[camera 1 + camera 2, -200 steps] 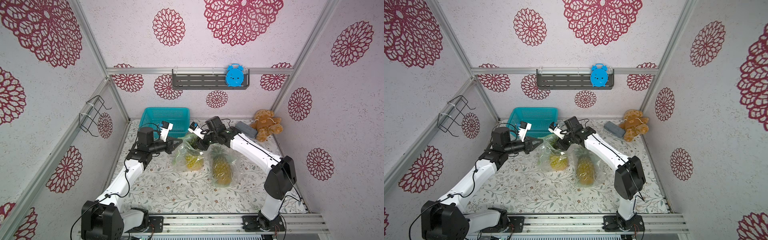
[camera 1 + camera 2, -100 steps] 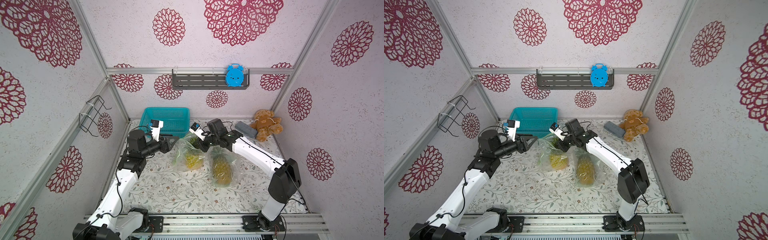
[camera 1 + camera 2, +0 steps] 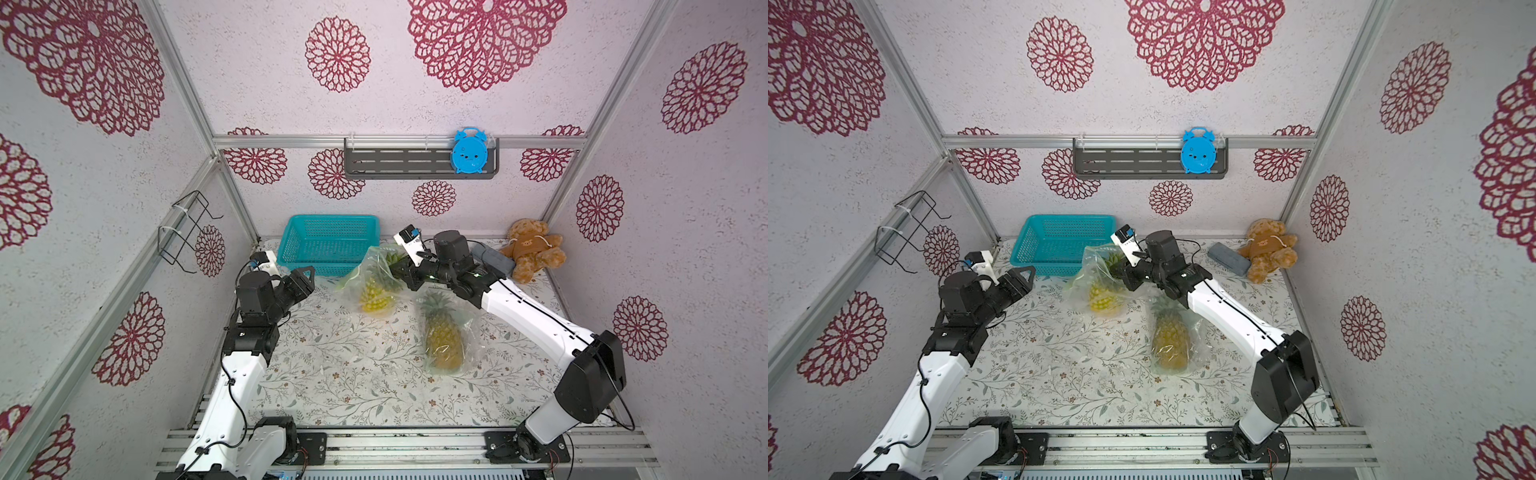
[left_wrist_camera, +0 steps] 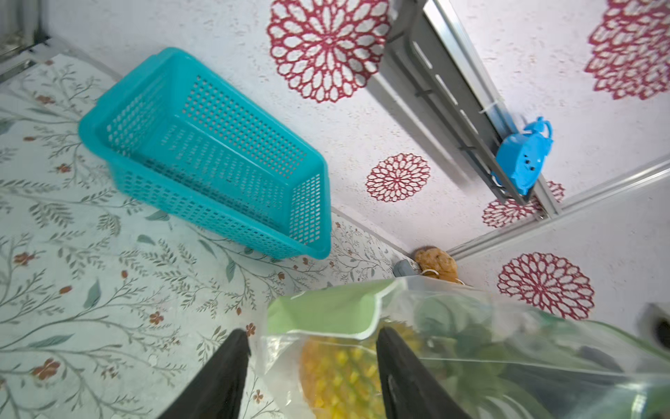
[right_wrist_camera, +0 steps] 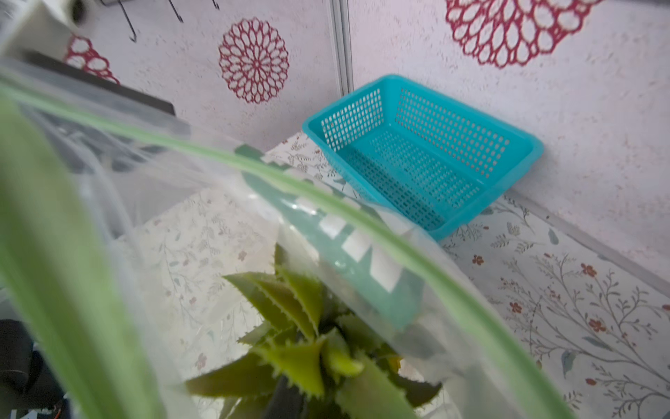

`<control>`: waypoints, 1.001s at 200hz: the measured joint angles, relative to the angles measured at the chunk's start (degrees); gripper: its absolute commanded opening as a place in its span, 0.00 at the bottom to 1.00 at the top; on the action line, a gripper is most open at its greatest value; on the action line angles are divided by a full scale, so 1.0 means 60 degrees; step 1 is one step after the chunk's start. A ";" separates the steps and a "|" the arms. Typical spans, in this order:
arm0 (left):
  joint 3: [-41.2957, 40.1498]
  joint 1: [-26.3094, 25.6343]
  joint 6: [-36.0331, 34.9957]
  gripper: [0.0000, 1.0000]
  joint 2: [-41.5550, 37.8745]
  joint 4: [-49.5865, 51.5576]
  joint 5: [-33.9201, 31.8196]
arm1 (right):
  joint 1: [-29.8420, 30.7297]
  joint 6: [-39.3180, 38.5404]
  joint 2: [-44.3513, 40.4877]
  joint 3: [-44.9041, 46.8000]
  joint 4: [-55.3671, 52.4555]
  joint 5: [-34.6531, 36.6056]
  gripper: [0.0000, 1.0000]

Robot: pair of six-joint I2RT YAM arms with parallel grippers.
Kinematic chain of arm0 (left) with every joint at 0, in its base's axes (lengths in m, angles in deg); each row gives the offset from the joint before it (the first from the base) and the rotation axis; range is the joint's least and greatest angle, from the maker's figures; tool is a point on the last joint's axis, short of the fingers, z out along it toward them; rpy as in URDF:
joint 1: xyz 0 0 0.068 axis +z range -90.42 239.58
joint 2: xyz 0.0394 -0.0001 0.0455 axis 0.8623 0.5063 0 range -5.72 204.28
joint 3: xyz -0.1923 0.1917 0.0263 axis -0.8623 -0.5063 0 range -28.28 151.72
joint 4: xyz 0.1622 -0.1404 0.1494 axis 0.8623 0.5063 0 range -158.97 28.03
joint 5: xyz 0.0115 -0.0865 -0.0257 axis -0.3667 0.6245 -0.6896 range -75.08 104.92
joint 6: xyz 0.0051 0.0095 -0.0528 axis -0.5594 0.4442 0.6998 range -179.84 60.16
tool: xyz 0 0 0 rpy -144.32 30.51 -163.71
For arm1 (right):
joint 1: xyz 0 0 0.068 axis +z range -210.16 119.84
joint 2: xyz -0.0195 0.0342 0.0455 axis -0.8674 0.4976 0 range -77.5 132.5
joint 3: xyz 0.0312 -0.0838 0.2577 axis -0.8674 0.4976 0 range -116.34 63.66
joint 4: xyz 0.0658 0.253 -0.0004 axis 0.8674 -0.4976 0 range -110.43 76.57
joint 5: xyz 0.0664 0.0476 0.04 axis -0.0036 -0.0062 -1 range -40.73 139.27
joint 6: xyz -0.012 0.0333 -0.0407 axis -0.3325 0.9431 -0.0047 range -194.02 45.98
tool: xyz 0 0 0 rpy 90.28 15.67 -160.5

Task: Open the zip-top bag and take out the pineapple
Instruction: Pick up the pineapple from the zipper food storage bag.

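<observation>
Only right wrist: serrated pineapple (image 5: 304, 344) crown

Your left arm stands up from its 7 o'clock base, wrist bent toward 2 o'clock. The left gripper (image 3: 306, 275) gapes, holding nothing. Your right arm stretches from its 5 o'clock base toward 10 o'clock, with the right gripper (image 3: 400, 275) pinched narrow on the pineapple (image 3: 374, 296) leaves.

Teal perforated basket (image 3: 329, 217) at the back of the table (image 3: 353, 374), against the rear wall. Brown teddy bear (image 3: 532, 249) sits in the far right corner, with a grey block (image 3: 493, 259) just beside it. Blue alarm clock (image 3: 469, 151) on the right end of the grey wall shelf (image 3: 395, 163). Black wire rack (image 3: 187, 232) on the left wall.
</observation>
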 measured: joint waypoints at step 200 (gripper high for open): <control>-0.1009 0.0178 0.2259 0.79 0.1373 -0.3144 0.1967 | -0.0029 0.1668 -0.0168 -0.0484 0.2004 -0.1169 0.00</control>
